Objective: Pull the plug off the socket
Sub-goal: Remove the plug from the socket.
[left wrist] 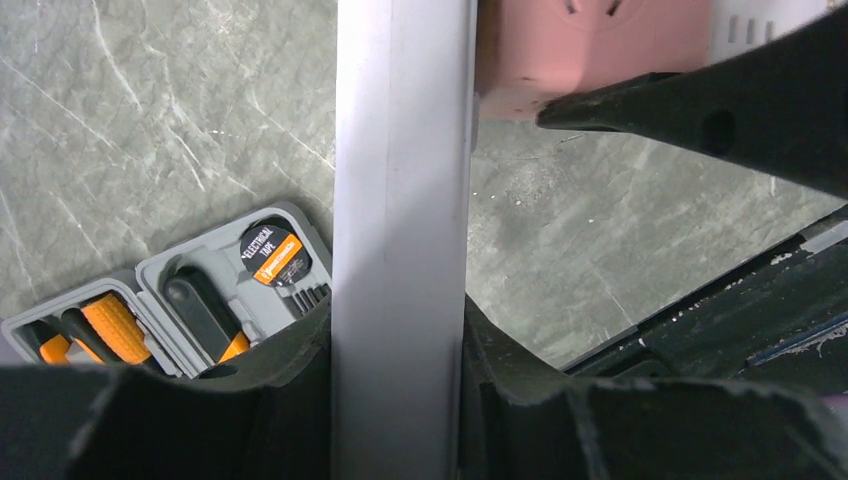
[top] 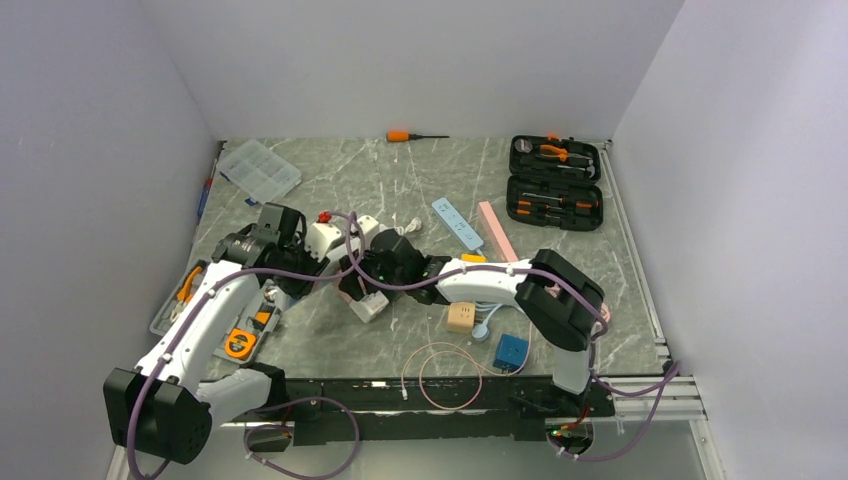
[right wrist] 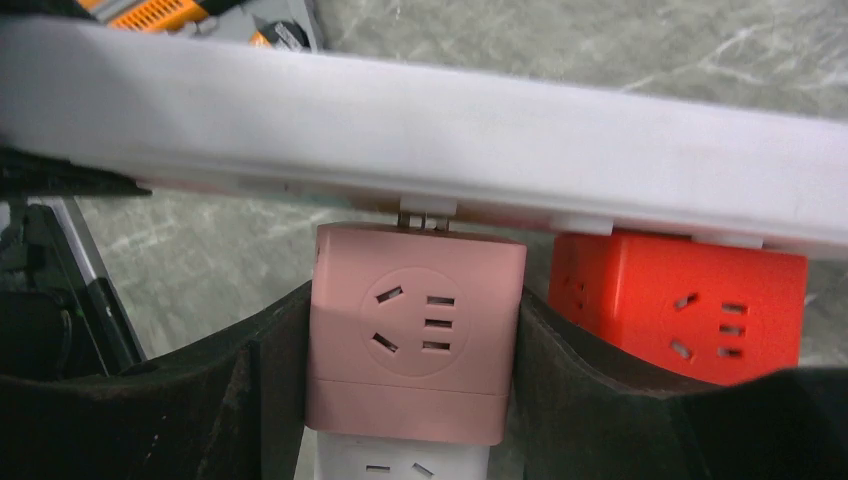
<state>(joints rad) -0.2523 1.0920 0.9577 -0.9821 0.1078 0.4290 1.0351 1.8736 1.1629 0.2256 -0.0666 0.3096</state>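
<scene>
Right claw (right wrist: 414,400) clamps the pink plug (right wrist: 415,300) just under the white power strip (right wrist: 500,130).
The plug sits squeezed between both fingers, its metal prongs (right wrist: 427,218) showing in a thin gap below the strip, with a red cube (right wrist: 680,300) just beside it. Left claw (left wrist: 400,400) grips the strip across its width, over the tabletop (left wrist: 150,120).

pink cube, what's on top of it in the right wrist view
The white power strip, joined to the pink cube by metal prongs showing in a thin gap. How deep they sit in the strip is hidden.
</scene>
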